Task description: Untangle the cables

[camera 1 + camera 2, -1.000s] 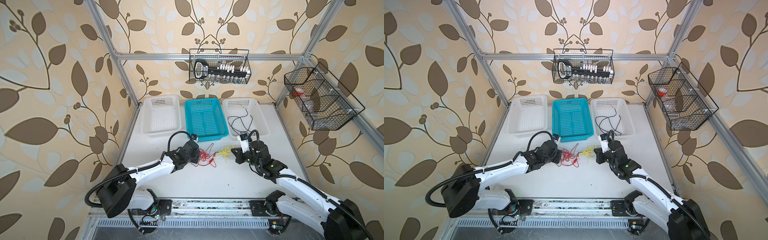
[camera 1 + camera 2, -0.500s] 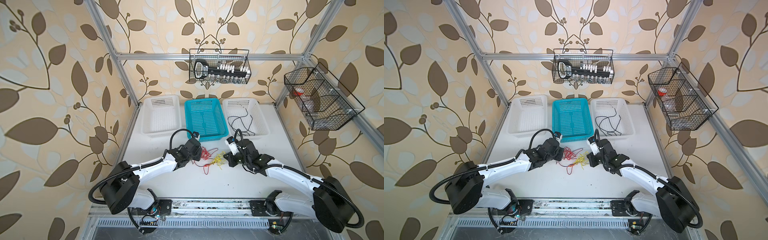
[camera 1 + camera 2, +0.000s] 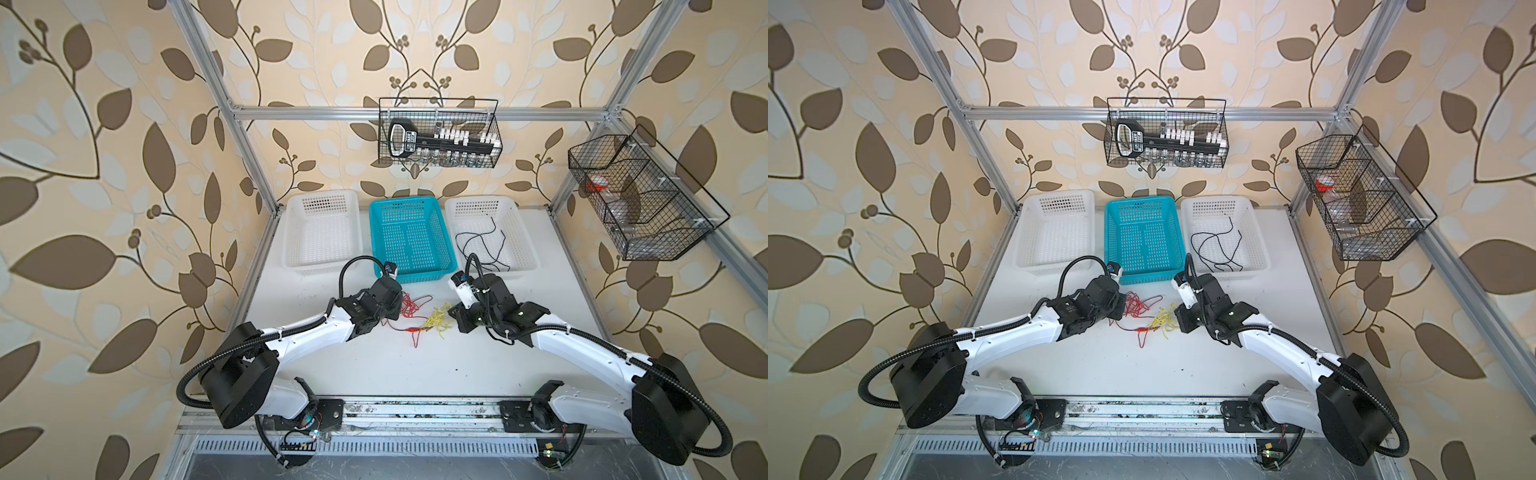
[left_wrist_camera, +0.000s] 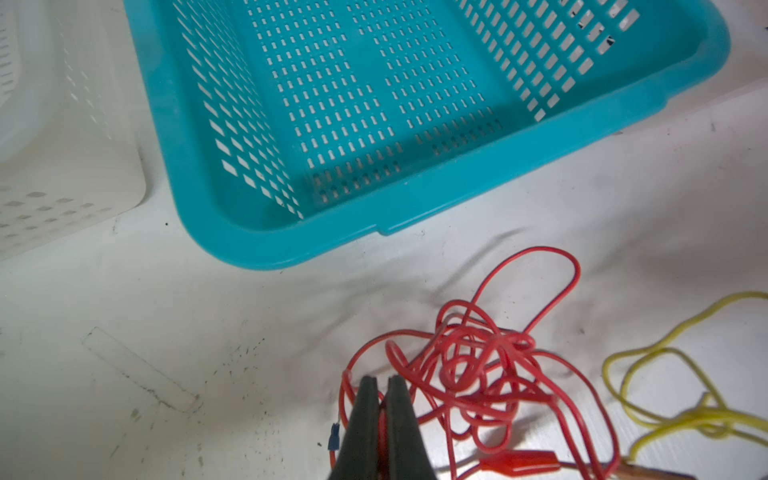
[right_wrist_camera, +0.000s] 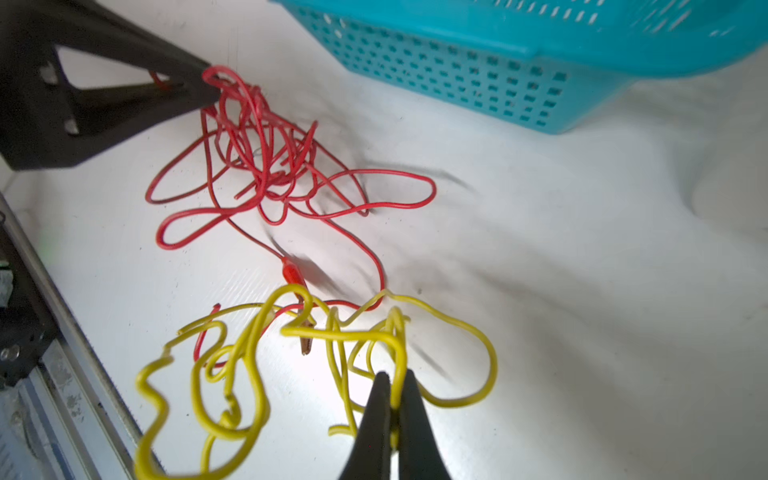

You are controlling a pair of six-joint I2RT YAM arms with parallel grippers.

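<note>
Red and yellow wire, thread-thin beside the fingers, lies knotted on the white surface [image 3: 415, 374] just in front of the teal basket [image 3: 415, 275]. The left claw [image 4: 381, 388] is pinched tight on a loop of the red cable [image 4: 478, 361] at the edge of its clump. The right claw [image 5: 395, 380] is nipped narrow on a strand of the yellow cable [image 5: 332, 332]. The two bundles sit close, w/ a red strand and a red alligator clip [image 5: 291, 270] running in among the yellow loops, prob. the only link btwn them. A black cable [image 3: 482, 245] lies well apart in the white basket [image 3: 524, 249] on the right of both top views.

Handling, as judged: v. light, limp, plastic-sheathed wire that keeps its kinks. Loops will likely snag and tighten if yanked, and a strand could slip from a flat pad. Best hold is a single outer strand or the clip end, not the knot's middle. Pull slow, outward, low to the surface.
</note>
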